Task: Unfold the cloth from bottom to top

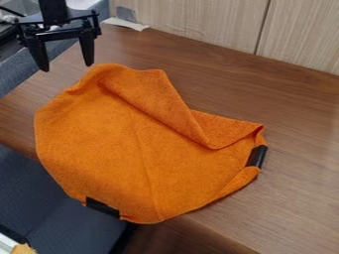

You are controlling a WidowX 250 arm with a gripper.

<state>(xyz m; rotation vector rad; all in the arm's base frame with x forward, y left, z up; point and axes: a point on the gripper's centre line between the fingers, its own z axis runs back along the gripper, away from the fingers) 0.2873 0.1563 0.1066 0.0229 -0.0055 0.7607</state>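
The black gripper (pixel 66 67) hangs at the upper left, above and just left of the cloth's top corner; its two fingers are spread apart with nothing between them. An orange cloth (pixel 119 144) lies on the wooden table, its lower left part reaching past the table's edge. Along its upper right side a flap (pixel 162 101) is folded over, with a pointed tip near the middle right. A black clip or tape piece (pixel 257 157) sits on the right edge, and another black piece (pixel 102 207) on the bottom left edge.
The brown wooden table (pixel 298 198) spreads to the right, with a pale panelled wall (pixel 198 20) behind it. A dark blue seat (pixel 39 198) is below the table's left edge. White scraps (pixel 126 23) lie at the table's back left corner.
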